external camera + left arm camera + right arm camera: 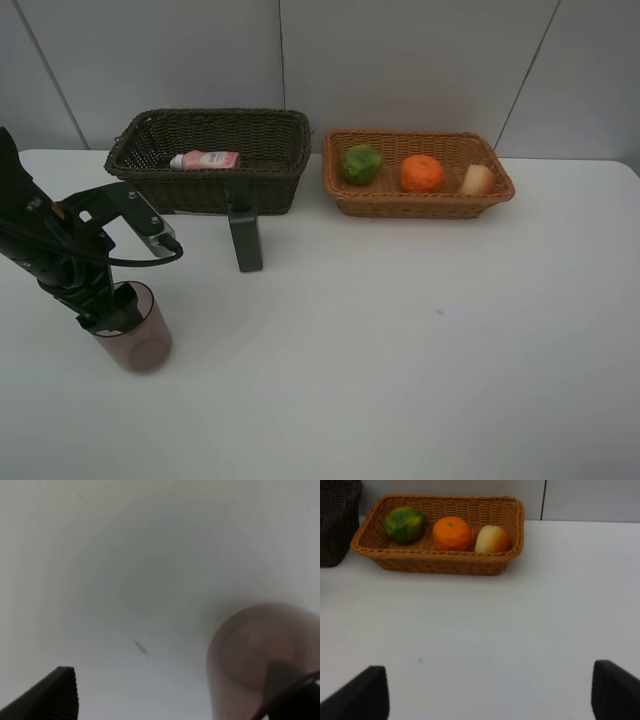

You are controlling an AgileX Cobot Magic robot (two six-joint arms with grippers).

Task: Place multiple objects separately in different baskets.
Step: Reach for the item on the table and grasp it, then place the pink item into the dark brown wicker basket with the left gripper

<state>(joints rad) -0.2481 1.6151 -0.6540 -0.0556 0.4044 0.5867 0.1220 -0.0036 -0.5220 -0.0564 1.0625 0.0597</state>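
A translucent mauve cup [138, 330] stands on the white table at the front left; it also shows in the left wrist view [260, 655]. My left gripper [104, 308] [175, 700] is open at the cup, with one finger at its rim and the other well outside it. A dark green bottle [245, 235] stands upright in front of the dark brown basket [270, 130], which holds the pink white-capped bottle [205, 160]. The light tan basket [420, 205] [440, 562] holds the green fruit [361, 163] [405, 524], the mandarin [422, 173] [452, 533] and a pale yellow-red round fruit [477, 180] [492, 540]. My right gripper [490, 695] is open above bare table.
The white table [420, 350] stretches in front of both baskets. A grey panelled wall [400, 60] stands right behind the baskets. The left arm and its cable [60, 240] reach in from the left edge.
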